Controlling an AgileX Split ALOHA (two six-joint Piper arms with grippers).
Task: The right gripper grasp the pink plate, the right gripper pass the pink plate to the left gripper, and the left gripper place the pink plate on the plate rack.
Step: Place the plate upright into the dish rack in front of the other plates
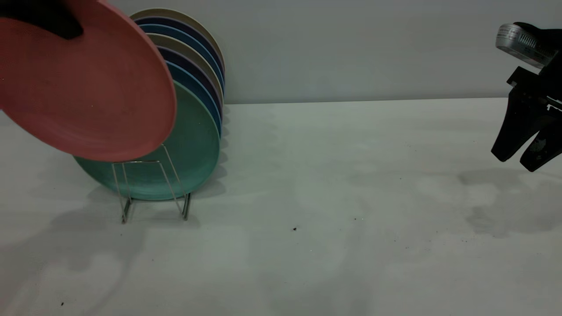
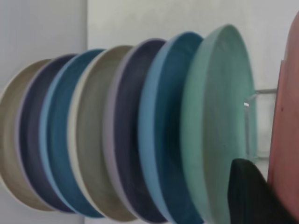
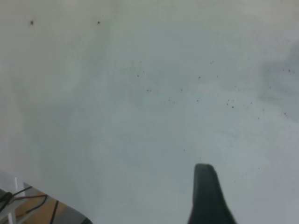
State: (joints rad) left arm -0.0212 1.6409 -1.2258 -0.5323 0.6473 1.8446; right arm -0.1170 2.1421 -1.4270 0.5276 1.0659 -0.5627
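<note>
The pink plate (image 1: 88, 87) hangs tilted in the air at the upper left, just in front of the plate rack (image 1: 151, 188). Its lower edge overlaps the teal plate (image 1: 193, 149) at the front of the row. My left gripper (image 1: 66, 28) is shut on the pink plate's upper rim. In the left wrist view one black finger (image 2: 250, 196) lies against the pink plate (image 2: 287, 130), close beside the teal plate (image 2: 219, 116), and a rack wire (image 2: 257, 121) shows between the two. My right gripper (image 1: 514, 161) hovers open and holding nothing at the far right, above the table.
Several plates in blue, dark blue and beige (image 1: 197, 66) stand upright in the rack behind the teal one. The white table (image 1: 329, 197) stretches between the rack and the right arm, with a wall behind. The right wrist view shows one finger (image 3: 208, 196) over speckled table.
</note>
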